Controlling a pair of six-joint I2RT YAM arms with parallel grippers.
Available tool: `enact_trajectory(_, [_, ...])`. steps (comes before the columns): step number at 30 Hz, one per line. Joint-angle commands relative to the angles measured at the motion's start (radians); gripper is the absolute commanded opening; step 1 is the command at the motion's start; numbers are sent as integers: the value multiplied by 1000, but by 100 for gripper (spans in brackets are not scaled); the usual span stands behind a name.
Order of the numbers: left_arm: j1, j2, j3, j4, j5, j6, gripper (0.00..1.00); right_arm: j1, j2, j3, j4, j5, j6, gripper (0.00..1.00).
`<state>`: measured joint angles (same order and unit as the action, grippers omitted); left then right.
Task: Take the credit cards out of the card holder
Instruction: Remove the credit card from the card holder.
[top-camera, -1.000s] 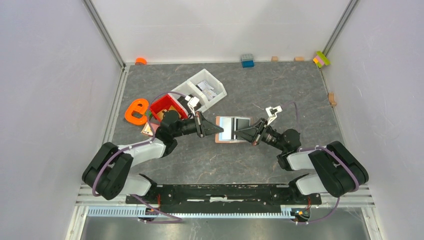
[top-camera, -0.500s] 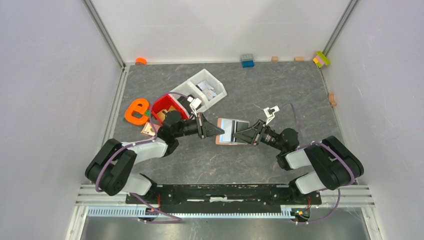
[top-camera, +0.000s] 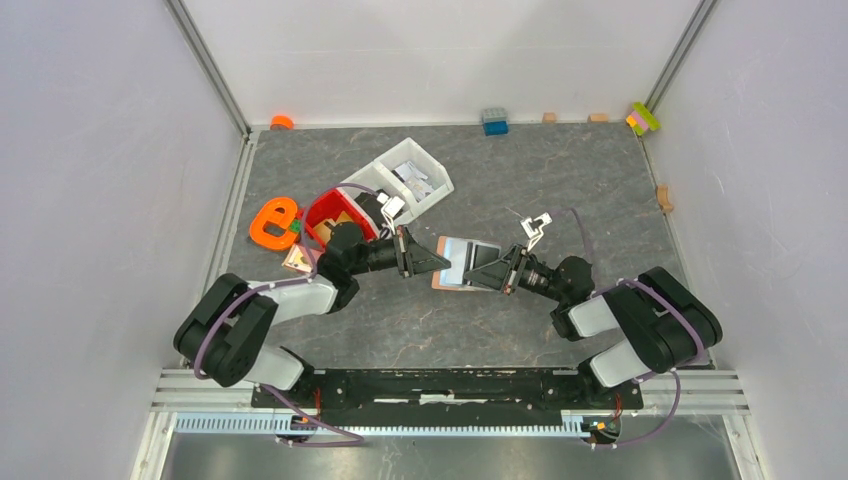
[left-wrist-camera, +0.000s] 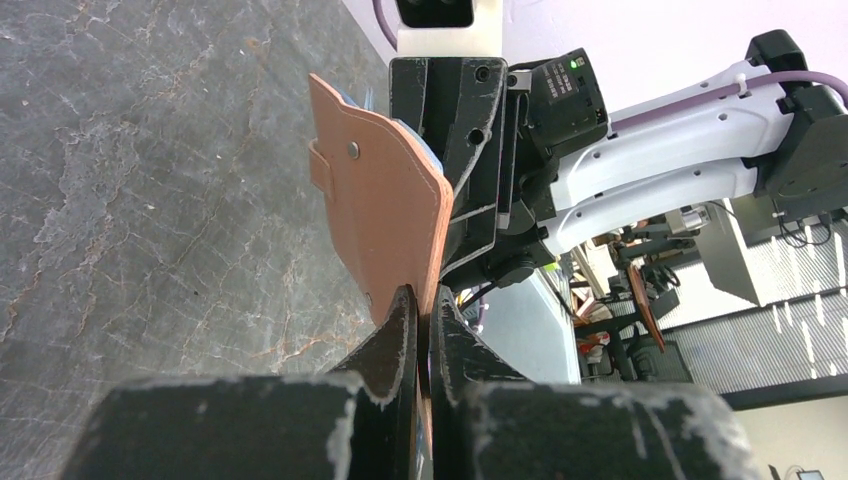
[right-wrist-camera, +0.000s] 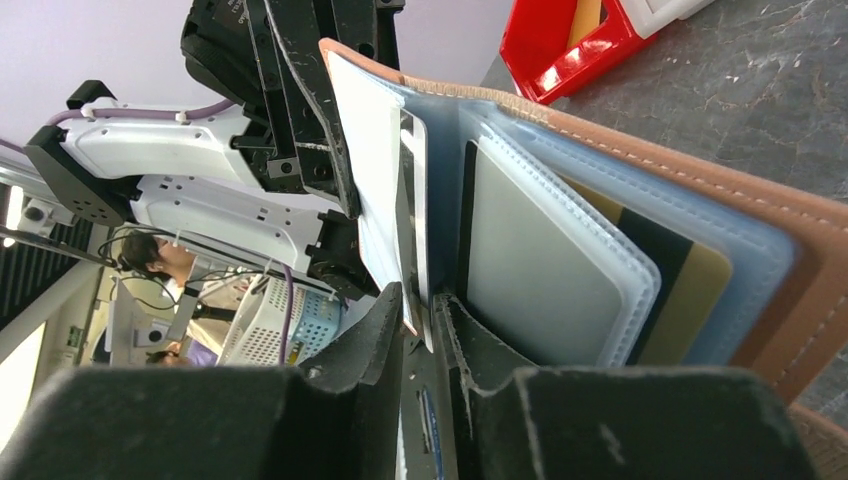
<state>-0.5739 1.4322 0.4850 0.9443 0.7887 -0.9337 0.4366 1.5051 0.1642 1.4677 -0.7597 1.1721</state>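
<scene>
The tan-brown card holder (top-camera: 462, 262) is held open above the table between both grippers. My left gripper (top-camera: 438, 262) is shut on its left edge; in the left wrist view my left gripper (left-wrist-camera: 423, 308) pinches the brown flap (left-wrist-camera: 385, 210). My right gripper (top-camera: 492, 272) reaches in from the right. In the right wrist view my right gripper (right-wrist-camera: 417, 300) is closing on the edge of a thin pale credit card (right-wrist-camera: 412, 200) inside the card holder (right-wrist-camera: 720, 190). A pale blue-grey card (right-wrist-camera: 545, 270) sits in a clear sleeve, and an orange-yellow card (right-wrist-camera: 690, 300) lies behind it.
A red bin (top-camera: 330, 212) and a white bin (top-camera: 405, 180) with packets stand just behind the left gripper. An orange e-shape (top-camera: 272, 222) lies at the left. A blue block (top-camera: 494, 121), small wooden blocks and a coloured block (top-camera: 643, 118) line the back wall.
My right gripper has moved slightly toward the front. The card holder has shifted slightly toward the front and tilted. The left gripper keeps its hold.
</scene>
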Motion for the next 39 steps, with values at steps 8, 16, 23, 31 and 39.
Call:
enact_trajectory(8, [-11, -64, 41, -138, -61, 90, 2, 4, -30, -1, 486, -9, 12, 8])
enact_trajectory(16, [8, -86, 28, -146, -80, 86, 2, -8, -52, -16, 430, 10, -24, 0])
enact_trajectory(23, [52, -137, -15, -114, -94, 64, 2, -53, -54, -47, 410, 38, -22, 0])
enact_trajectory(31, [72, -183, -23, -230, -177, 105, 2, -79, -82, -54, 307, 52, -63, 0])
enact_trajectory(39, [72, -266, 17, -531, -377, 212, 4, -84, -260, 51, -405, 158, -438, 0])
